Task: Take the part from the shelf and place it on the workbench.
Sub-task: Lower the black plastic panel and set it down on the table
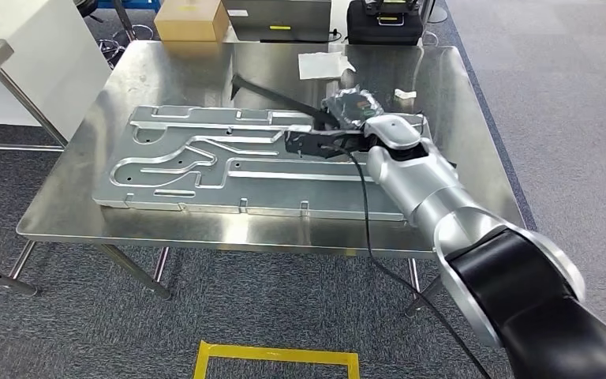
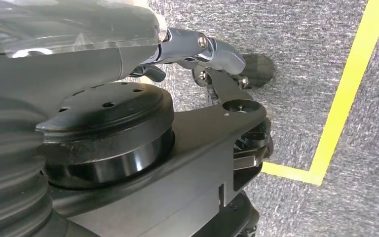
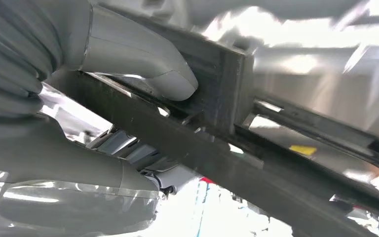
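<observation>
From the head view, the right hand is out over the workbench, gripping a dark, angular part just above the big machined plate lying there. The part's long arm sticks out past the hand, low over the steel. The risk, I'd say: one end touches down first, it pivots in the grip and scrapes or skids across the plate

Left wrist view: the left hand hangs beside the robot's body, above grey carpet and a yellow floor line; its fingers are apart

Right wrist view: close in, the grey thumb presses on the part's dark bar, fingers clamped. A release before the part lies flat could tip it
</observation>
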You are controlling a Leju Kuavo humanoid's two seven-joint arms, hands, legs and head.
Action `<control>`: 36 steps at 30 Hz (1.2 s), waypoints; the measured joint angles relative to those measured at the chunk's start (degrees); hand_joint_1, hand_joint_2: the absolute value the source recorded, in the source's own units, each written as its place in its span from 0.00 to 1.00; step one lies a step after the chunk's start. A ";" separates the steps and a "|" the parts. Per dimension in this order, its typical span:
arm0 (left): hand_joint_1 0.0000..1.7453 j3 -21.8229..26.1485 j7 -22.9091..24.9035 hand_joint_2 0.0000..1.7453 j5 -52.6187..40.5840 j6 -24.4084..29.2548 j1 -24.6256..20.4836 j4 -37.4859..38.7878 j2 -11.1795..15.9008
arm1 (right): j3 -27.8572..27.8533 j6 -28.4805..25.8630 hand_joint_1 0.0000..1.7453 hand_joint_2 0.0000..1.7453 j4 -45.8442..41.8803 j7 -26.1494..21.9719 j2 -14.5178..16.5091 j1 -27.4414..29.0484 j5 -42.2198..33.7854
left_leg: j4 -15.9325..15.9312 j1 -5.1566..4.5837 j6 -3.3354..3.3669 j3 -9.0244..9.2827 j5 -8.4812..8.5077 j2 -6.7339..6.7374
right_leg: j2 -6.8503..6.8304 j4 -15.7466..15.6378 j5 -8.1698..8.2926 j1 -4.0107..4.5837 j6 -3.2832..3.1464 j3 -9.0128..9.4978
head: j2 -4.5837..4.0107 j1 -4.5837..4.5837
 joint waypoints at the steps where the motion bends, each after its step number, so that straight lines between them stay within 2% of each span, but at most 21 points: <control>1: 0.00 0.21 -0.10 1.00 0.08 0.11 0.06 0.00 -0.03 | 0.42 -0.23 1.00 1.00 0.14 -0.22 0.71 0.84 0.17 | 0.00 0.00 0.00 0.00 0.00 0.00 | -0.01 0.00 0.00 0.00 0.00 0.00 | 0.00 0.00; 9: 0.00 0.92 -0.24 1.00 0.68 0.50 0.83 0.02 -0.07 | 2.64 -1.04 1.00 1.00 0.47 -1.12 3.88 5.22 1.39 | 0.00 0.00 0.00 -0.01 0.00 -0.02 | -0.03 0.00 -0.01 0.00 0.00 0.00 | 0.00 0.00; 30: 0.00 0.85 -0.34 1.00 -0.64 -1.28 0.91 0.02 -0.08 | 2.74 -0.37 1.00 1.00 0.44 -0.90 3.94 6.23 1.45 | 0.12 -0.01 0.00 -0.01 -0.01 -0.04 | -0.06 -0.01 0.00 0.00 0.01 0.06 | 0.00 0.00; 32: 0.00 0.81 -0.63 1.00 -0.91 -1.72 0.93 0.02 -0.05 | 2.78 -0.08 1.00 1.00 0.41 -0.84 3.85 6.29 1.45 | 0.31 -0.07 0.31 -0.08 -0.19 -0.05 | -0.06 -0.26 0.09 -0.30 0.18 0.16 | 0.00 0.00; 34: 0.00 0.78 -0.82 1.00 -1.10 -2.05 0.95 0.02 -0.04 | 2.88 0.04 1.00 1.00 0.33 -0.80 3.76 6.37 1.46 | -0.10 -0.12 0.95 0.26 -0.21 -0.04 | -0.05 -0.93 0.29 -0.40 0.55 0.59 | 0.01 -0.01; 36: 0.00 0.76 -0.93 1.00 -1.12 -2.26 0.98 0.02 -0.13 | 2.97 0.03 1.00 1.00 0.14 -0.77 3.53 6.47 1.48 | -2.09 0.29 1.41 1.64 0.51 0.18 | -0.11 -0.42 -0.30 -0.17 0.80 0.84 | 0.01 0.01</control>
